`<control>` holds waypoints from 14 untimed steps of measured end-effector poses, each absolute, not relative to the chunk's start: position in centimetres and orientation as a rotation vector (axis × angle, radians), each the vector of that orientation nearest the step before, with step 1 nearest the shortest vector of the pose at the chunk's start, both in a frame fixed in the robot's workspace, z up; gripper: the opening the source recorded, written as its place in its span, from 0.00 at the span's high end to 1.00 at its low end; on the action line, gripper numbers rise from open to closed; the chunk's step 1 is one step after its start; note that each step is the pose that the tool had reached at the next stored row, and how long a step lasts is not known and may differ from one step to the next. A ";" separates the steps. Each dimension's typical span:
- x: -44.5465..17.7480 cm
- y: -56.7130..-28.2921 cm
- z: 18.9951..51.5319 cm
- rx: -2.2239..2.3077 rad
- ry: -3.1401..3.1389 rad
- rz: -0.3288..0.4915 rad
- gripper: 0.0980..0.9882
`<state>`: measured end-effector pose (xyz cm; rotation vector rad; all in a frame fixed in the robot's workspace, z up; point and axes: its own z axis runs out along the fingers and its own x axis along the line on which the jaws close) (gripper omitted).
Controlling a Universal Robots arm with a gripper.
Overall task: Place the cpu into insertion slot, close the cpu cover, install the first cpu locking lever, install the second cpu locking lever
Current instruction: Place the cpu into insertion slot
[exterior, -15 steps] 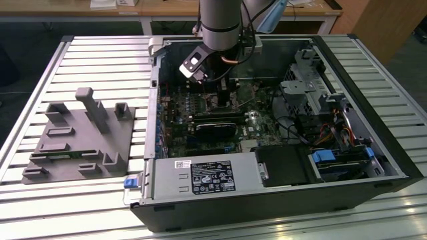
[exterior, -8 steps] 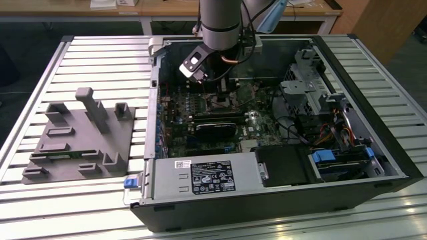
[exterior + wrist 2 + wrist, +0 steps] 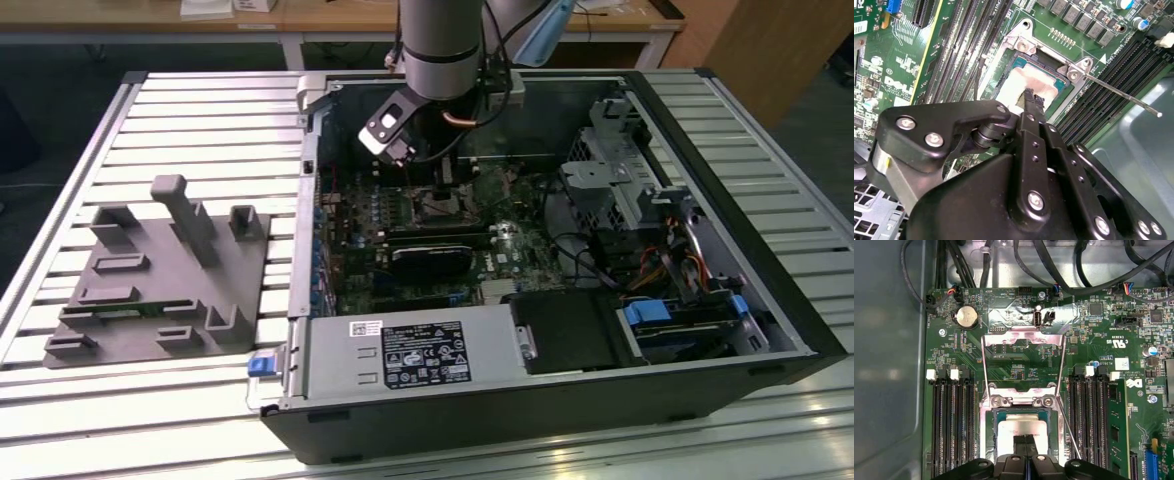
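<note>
You had the gripper (image 3: 1025, 439) right over the cpu (image 3: 1021, 426), fingertips pressed together. The cpu lay flat in the insertion slot (image 3: 985, 440). The cpu cover (image 3: 1024, 337) was swung open, pointing away toward the coin cell (image 3: 966, 316). One locking lever (image 3: 1119, 95) slanted outward from the slot's corner.

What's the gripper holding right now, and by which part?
Nothing, it seems: the gripper is shut, tips over the cpu lying in the insertion slot.
</note>
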<state>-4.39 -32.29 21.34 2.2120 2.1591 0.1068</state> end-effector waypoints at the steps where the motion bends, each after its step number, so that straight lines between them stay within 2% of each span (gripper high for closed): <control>1: -4.4 -32.3 21.4 2.212 2.159 0.107 0.99; 14: -4.1 -32.3 22.4 2.212 2.159 0.107 0.99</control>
